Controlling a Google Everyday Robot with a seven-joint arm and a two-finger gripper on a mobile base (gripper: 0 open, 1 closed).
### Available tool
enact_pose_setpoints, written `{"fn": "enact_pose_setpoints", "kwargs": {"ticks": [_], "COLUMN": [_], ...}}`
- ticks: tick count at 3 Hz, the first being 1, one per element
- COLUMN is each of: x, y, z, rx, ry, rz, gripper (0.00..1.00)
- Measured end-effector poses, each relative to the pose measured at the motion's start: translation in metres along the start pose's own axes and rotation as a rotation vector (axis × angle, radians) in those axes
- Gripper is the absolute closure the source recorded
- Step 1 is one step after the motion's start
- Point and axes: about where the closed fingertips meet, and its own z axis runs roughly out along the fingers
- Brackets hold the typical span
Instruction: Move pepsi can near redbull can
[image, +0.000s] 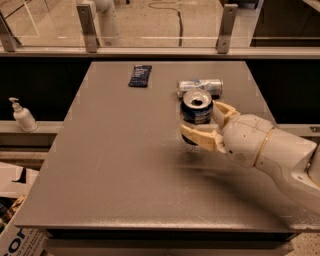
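The pepsi can (196, 113) is dark blue with an open silver top. It stands upright in my gripper (202, 125), whose cream fingers (200, 136) are shut around its sides, right of the table's middle. The can appears held a little above the table. The redbull can (201, 87), slim and silver with blue patches, lies on its side just behind the pepsi can, close to it. My white arm (265, 150) comes in from the lower right.
A flat dark blue packet (140, 75) lies at the back of the grey table (110, 165). A white pump bottle (22, 115) stands on a ledge to the left. A glass rail with metal posts (86, 25) runs behind the table.
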Motion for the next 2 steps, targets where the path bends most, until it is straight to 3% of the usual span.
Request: {"fn": "enact_pose_setpoints", "kwargs": {"ticks": [2], "x": [0.027], "y": [-0.089], "z": [-0.001], "rx": [0.157], "ry": [0.07], "rz": [-0.04], "gripper": [1.0]}}
